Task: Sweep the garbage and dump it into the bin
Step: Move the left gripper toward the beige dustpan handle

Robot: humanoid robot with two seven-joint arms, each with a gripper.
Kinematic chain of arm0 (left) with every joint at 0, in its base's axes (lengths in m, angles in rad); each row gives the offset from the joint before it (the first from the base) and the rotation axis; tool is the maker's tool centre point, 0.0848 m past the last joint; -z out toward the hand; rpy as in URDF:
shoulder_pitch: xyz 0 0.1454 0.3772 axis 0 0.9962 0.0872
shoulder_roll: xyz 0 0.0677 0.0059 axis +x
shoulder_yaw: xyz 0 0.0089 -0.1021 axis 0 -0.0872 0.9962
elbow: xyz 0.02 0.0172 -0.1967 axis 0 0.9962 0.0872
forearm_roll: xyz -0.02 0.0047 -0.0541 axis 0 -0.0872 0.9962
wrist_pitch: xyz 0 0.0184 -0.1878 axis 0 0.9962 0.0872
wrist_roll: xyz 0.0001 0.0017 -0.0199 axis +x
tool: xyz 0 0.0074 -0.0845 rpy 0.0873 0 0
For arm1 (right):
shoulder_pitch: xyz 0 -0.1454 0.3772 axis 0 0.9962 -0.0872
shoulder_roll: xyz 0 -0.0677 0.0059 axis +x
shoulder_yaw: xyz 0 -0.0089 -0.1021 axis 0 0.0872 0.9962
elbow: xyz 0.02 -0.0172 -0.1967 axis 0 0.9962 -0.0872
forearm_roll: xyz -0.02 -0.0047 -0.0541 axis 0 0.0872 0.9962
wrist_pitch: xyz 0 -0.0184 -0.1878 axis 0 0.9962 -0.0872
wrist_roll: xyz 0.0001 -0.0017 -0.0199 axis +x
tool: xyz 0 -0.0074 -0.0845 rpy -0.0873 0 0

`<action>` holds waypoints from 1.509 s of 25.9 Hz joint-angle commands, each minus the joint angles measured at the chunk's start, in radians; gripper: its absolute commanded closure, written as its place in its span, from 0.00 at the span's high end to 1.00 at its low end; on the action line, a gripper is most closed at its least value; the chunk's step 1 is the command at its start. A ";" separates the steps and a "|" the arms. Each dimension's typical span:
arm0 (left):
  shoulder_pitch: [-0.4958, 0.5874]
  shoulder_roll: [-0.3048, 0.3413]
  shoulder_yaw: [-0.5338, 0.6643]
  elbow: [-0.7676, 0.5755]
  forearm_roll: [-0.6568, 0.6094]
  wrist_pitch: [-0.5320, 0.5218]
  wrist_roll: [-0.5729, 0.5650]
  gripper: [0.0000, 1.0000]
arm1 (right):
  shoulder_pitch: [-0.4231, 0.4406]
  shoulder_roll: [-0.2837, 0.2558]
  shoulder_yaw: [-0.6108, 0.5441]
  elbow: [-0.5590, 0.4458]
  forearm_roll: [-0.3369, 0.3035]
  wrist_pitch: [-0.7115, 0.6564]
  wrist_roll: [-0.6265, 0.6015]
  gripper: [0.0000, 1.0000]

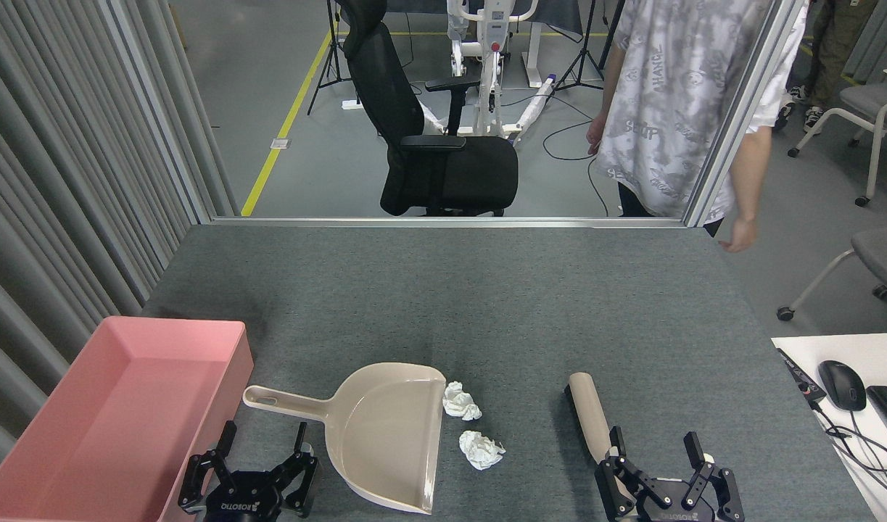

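Nearest me, my right gripper (659, 453) has its jaws apart and empty, with the beige brush handle (590, 415) lying just beside its left finger, long axis running up and away from me. My left gripper (263, 444), also spread and empty, sits just below the dustpan (385, 435) handle. The two tissue wads (471, 431) lie at the pan's open mouth, between pan and brush. The pink bin (234, 362) stands empty at far left.

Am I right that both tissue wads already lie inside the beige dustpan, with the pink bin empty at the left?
Not quite. The head view shows both tissue wads on the grey table, just outside the open mouth of the beige dustpan. The pink bin at the left is indeed empty.
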 commanded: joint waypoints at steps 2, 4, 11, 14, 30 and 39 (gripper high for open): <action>-0.004 -0.001 -0.001 0.005 -0.002 -0.002 0.006 0.99 | 0.002 -0.002 -0.001 -0.002 -0.003 -0.020 0.008 0.99; -0.004 0.001 0.001 0.002 -0.002 -0.004 0.009 0.99 | 0.006 -0.003 -0.002 -0.002 -0.024 -0.046 0.012 0.99; -0.008 -0.004 0.008 0.000 0.170 -0.012 -0.007 0.99 | 0.037 -0.023 -0.014 -0.002 -0.055 -0.046 0.022 0.98; -0.007 -0.002 0.016 -0.014 0.358 -0.041 -0.052 0.99 | 0.043 -0.032 -0.014 -0.003 -0.058 -0.044 0.020 0.98; -0.051 -0.016 0.068 0.115 1.154 -0.073 -0.126 0.99 | 0.071 -0.038 -0.013 -0.002 -0.058 -0.038 0.012 0.98; -0.123 -0.033 0.088 0.273 1.184 -0.214 -0.119 0.99 | 0.083 -0.043 -0.007 0.008 -0.061 -0.031 0.011 0.98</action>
